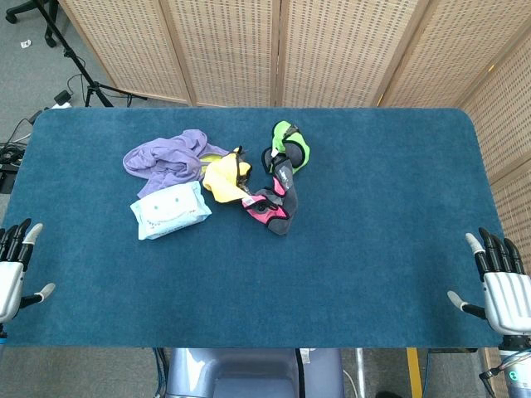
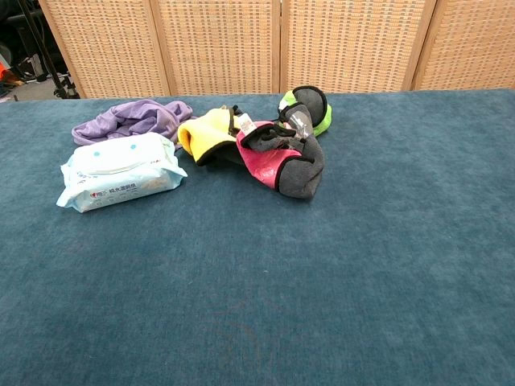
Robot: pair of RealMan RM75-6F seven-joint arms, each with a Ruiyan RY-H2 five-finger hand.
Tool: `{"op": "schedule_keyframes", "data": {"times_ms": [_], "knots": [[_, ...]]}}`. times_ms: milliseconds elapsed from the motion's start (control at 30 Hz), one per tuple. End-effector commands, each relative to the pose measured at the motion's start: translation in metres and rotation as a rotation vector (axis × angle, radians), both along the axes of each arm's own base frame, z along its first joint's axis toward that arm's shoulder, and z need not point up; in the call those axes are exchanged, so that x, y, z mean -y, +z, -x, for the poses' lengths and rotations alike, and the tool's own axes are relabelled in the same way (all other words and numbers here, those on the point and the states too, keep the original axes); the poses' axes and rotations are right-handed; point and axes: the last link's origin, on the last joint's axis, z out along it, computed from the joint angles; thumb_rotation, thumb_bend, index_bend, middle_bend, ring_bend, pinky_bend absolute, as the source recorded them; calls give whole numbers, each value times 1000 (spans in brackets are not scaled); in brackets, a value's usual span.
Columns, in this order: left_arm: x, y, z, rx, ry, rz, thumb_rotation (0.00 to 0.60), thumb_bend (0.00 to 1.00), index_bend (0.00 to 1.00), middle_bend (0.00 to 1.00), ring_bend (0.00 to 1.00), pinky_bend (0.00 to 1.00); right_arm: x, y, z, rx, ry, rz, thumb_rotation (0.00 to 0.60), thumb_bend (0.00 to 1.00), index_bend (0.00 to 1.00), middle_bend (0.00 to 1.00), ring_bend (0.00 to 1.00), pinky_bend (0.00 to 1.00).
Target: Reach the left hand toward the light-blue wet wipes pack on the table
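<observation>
Worktop: a broad worktop (image 1: 373,274) covered in dark teal-blue carpet-like fabric with rounded far corners, filling most of both views.
Back wall: a folding screen (image 1: 332,50) of woven tan panels in pale wooden frames stands just behind the worktop's far edge; it spans the chest view too.
Right side: another woven panel (image 1: 510,99) runs along the worktop's right end.
Floor: grey floor (image 1: 33,75) shows at the far left, beyond the screen's edge.
Stand: a black tripod stand (image 1: 70,54) rises on that floor.
Cables: dark cables and a small white block (image 1: 61,98) lie near the tripod's feet.
Light: even, soft indoor light, faint shadows.
</observation>
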Motion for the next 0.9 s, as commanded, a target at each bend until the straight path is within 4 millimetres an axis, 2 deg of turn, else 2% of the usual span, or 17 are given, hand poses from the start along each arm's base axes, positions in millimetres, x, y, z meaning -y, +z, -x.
{"op": "schedule_keyframes", "data": {"times_ms": [33, 300, 567, 600, 633, 667, 700, 733, 767, 800, 833, 900], "knots": [[1, 0, 0, 1, -1, -1, 600, 0, 0, 0, 0, 0, -1, 1, 0, 2, 2, 2, 600, 0, 0, 0, 0, 0], [2, 1, 0, 2, -7, -6, 600, 0, 0, 0, 0, 0, -2, 3, 0, 7, 2, 5, 600, 0, 0, 0, 0, 0], [-4, 8, -11, 65, -104, -67, 600, 0, 0, 4, 3, 10, -2, 2, 0, 10, -1, 5, 600, 0, 0, 0, 0, 0], [-6, 9, -13, 73, -114, -77, 600, 0, 0, 48, 41, 43, -1, 2, 0, 10, -2, 5, 600, 0, 0, 0, 0, 0], [-10, 11, -16, 80, -129, -88, 600, 0, 0, 182, 159, 132, 0, 3, 0, 9, -5, 5, 600, 0, 0, 0, 0, 0], [-13, 13, -21, 83, -144, -97, 600, 1, 0, 369, 333, 278, 0, 3, 1, 9, -9, 6, 600, 0, 0, 0, 0, 0], [-19, 16, -28, 92, -168, -106, 600, 10, 0, 508, 466, 393, 1, 3, 2, 9, -13, 8, 600, 0, 0, 0, 0, 0], [-25, 18, -36, 101, -184, -105, 600, 41, 0, 664, 628, 554, 3, 3, 3, 10, -20, 11, 600, 0, 0, 0, 0, 0], [-32, 20, -45, 104, -200, -106, 600, 100, 0, 774, 749, 696, 5, 4, 3, 11, -25, 13, 600, 0, 0, 0, 0, 0], [-52, 22, -70, 112, -277, -117, 600, 156, 0, 830, 812, 771, 7, 5, 5, 14, -36, 24, 600, 0, 0, 0, 0, 0], [-70, 21, -89, 124, -314, -111, 600, 263, 0, 892, 885, 857, 9, 7, 7, 17, -45, 33, 600, 0, 0, 0, 0, 0], [-95, 16, -107, 135, -303, -73, 600, 486, 0, 943, 950, 937, 11, 8, 8, 20, -55, 40, 600, 0, 0, 0, 0, 0]]}}
